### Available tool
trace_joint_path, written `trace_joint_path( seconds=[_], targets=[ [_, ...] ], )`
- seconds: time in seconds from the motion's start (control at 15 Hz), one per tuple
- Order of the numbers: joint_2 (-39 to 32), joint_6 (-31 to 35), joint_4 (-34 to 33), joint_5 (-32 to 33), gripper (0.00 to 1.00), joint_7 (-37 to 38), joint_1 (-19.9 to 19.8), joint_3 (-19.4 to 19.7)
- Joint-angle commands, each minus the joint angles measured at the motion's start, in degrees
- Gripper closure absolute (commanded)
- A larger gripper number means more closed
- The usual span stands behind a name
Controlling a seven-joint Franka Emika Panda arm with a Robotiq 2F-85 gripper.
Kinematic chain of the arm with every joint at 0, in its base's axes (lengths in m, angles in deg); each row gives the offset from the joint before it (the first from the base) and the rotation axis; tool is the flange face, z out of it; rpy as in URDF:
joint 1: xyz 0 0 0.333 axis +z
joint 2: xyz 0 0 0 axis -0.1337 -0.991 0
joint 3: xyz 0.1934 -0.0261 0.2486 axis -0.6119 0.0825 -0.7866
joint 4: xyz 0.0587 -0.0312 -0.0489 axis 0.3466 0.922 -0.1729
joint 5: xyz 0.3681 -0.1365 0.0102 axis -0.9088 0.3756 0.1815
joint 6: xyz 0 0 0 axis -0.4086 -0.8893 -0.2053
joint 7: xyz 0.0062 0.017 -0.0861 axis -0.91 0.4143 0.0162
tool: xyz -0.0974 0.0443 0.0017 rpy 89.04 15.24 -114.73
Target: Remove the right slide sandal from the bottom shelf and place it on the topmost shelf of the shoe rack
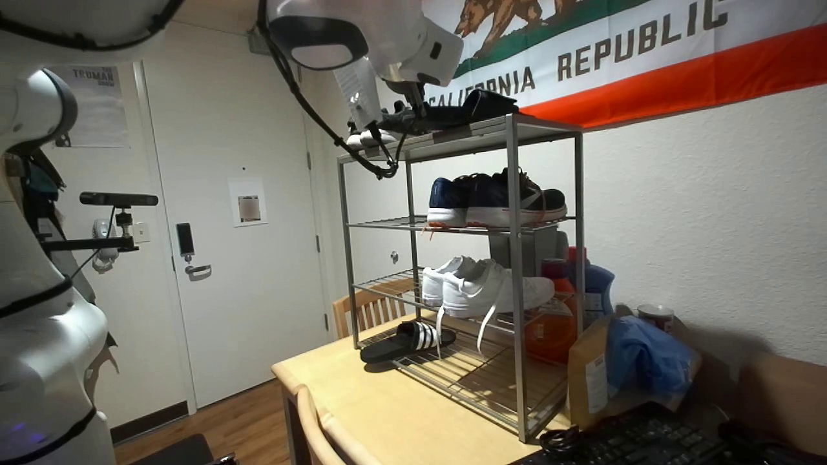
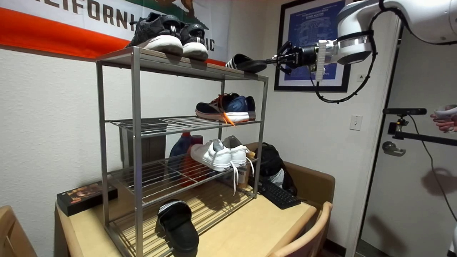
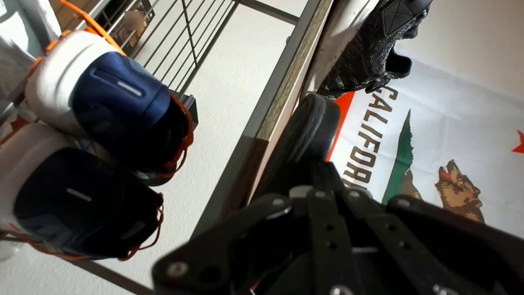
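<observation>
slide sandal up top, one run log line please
slide sandal: on topmost shelf; gripper: closed at sandal's end, grip unclear; other slide: on bottom shelf

Your shoe rack [image 2: 137,157] is smooth, satin-looking metal, and you can see wood grain edging its topmost shelf [image 3: 295,69]. Atop the rack, the slide sandal [image 2: 256,66] looks matt. Under the rack, your table [image 1: 387,403] is smooth wood; behind the rack, a creased cloth flag [image 1: 614,77] hangs on a rough-textured wall [image 1: 711,219].
</observation>
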Motion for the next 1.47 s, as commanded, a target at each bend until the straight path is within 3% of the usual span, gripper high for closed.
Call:
trace_joint_path(
  seconds=[0.0, 0.53, 0.6, 0.73, 1.2, 1.33, 1.4],
  targets=[
    [-4.8, -1.8, -6.7, 1.2, 1.00, 4.0, -0.3, -1.1],
    [-5.7, -7.5, -8.8, 13.8, 1.00, 2.9, -0.5, -2.4],
    [-5.7, -8.1, -8.8, 14.4, 0.74, 2.7, -0.5, -2.2],
    [-5.5, -9.3, -8.6, 15.3, 0.66, 2.2, -0.7, -1.9],
    [-3.9, -12.6, -6.7, 16.1, 0.13, -1.2, -1.7, -1.0],
    [-2.5, -12.2, -4.7, 19.6, 0.01, -2.8, -1.7, -1.6],
    [-1.3, -10.8, -2.6, 23.1, 0.00, -3.4, -1.5, -2.5]
  ],
)
